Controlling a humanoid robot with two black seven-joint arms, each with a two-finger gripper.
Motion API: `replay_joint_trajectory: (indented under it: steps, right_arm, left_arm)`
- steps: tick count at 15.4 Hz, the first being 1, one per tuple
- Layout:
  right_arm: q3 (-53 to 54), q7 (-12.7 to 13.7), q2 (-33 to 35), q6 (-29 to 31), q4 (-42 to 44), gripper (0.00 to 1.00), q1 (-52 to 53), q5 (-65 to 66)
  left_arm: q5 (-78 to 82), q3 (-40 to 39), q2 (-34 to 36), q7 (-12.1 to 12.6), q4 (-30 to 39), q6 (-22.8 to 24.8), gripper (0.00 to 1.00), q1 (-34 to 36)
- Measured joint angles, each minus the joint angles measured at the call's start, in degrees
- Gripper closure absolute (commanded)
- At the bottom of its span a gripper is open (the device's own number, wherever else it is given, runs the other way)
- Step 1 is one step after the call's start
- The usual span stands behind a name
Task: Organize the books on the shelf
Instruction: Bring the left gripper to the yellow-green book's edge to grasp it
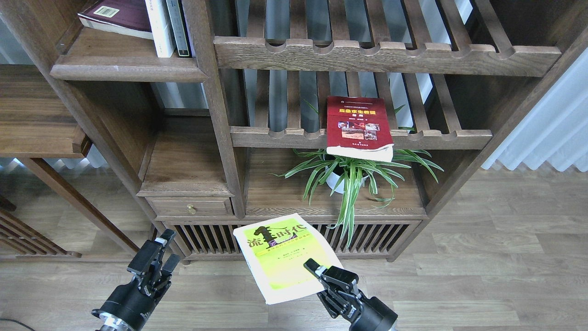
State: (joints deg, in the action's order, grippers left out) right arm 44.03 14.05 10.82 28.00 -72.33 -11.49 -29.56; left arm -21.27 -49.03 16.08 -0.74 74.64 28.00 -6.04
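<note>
Yellow-green book [285, 257] held low in front of the cabinet doors, cover up and tilted, pinched at its near right corner by the right gripper [321, 272], clamped on that corner alone. Risk judged from that: soft paperback, broad and floppy, gripped far from its middle, so likely to sag, twist or slide out on the lift to the shelf [128, 66]; far edge could also catch the thick rounded lip. Left gripper [158, 257] near the floor on the left, well apart from the book, holding nothing, fingers slightly parted. Maroon book [120, 17] already flat on the shelf, beside the thin upright volumes (white and dark, which could topple if nudged). Red book [359, 126] on the slatted rack [285, 136], its near edge overhanging the notched rail above the plant [351, 177]; glossy cover, curled white page block, could slip between slats or drop onto the leaves if bumped. All shelving dark brown wood, grain plain, edges rounded; floor pale planks.
</note>
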Motion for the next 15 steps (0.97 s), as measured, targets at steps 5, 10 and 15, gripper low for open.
replay_joint_trajectory:
  steps: [5,10,15]
  right_arm:
    - [-0.5,0.2,-0.9,0.0,0.0,0.92,0.5,0.1]
    - [-0.4,0.2,-1.3,0.0,0.0,0.92,0.4,0.1]
    - [-0.3,0.2,-1.2,0.0,-0.2,0.91,0.0,0.8]
  left_arm:
    - [0.0,2.5,0.0,0.1,0.1,0.0,0.05,1.3]
    - [0.1,2.6,0.1,0.2,0.1,0.0,0.05,1.5]
    - [0.1,3.6,0.3,0.3,0.1,0.0,0.11,1.4]
